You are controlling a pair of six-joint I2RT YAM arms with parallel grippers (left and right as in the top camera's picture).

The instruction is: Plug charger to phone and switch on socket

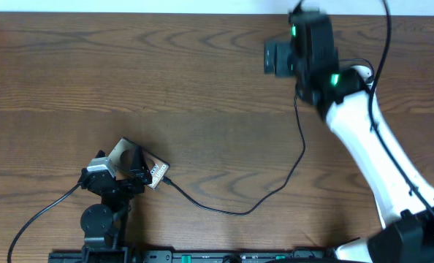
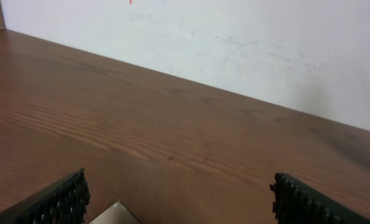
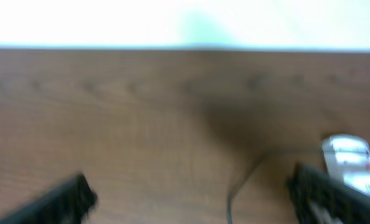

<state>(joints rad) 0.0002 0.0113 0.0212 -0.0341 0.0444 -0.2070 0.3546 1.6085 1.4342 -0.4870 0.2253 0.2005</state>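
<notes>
Phone (image 1: 153, 172) lower left of overhead, between wide-open, empty left gripper (image 2: 179, 196) fingers. Charger (image 1: 246, 210) tip at lettered end; seating unclear. Socket (image 3: 350, 160) lower right of right-wrist view, beside finger. Right gripper (image 3: 188, 183) open, empty, nearer.

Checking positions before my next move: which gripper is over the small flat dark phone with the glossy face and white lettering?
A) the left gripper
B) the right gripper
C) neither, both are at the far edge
A: in the overhead view the left gripper sits over the phone at the front left, while the right gripper is far off at the back right.
</notes>
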